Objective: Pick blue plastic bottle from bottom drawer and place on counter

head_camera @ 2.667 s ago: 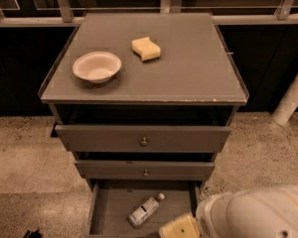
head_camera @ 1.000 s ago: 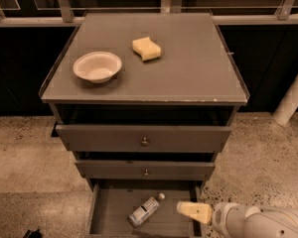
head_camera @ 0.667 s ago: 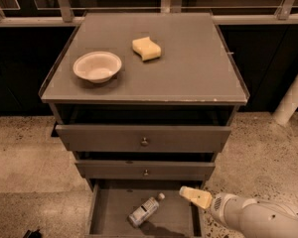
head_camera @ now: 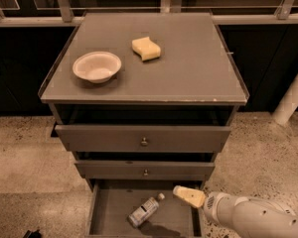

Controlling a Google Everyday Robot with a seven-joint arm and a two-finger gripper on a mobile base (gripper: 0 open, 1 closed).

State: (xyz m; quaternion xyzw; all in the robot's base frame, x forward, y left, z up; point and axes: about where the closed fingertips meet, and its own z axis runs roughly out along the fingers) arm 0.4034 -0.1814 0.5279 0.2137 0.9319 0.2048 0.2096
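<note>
Camera view: bottle point(head_camera: 145, 210) flat on bottom drawer point(head_camera: 111, 203) floor, long axis diagonal, cap end toward gripper point(head_camera: 188, 196) just right of cap. Gripper opening: cannot tell.

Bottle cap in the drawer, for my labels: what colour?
White cap, seen in the camera view; the gripper hovers just right of the bottle.

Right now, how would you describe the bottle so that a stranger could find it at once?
Look at the grey cabinet; its bottom drawer is pulled open. The bottle lies on its side on the drawer floor, white cap toward the gripper at the drawer's right side. It is the only thing in that drawer; the bowl and sponge sit on the counter.
</note>
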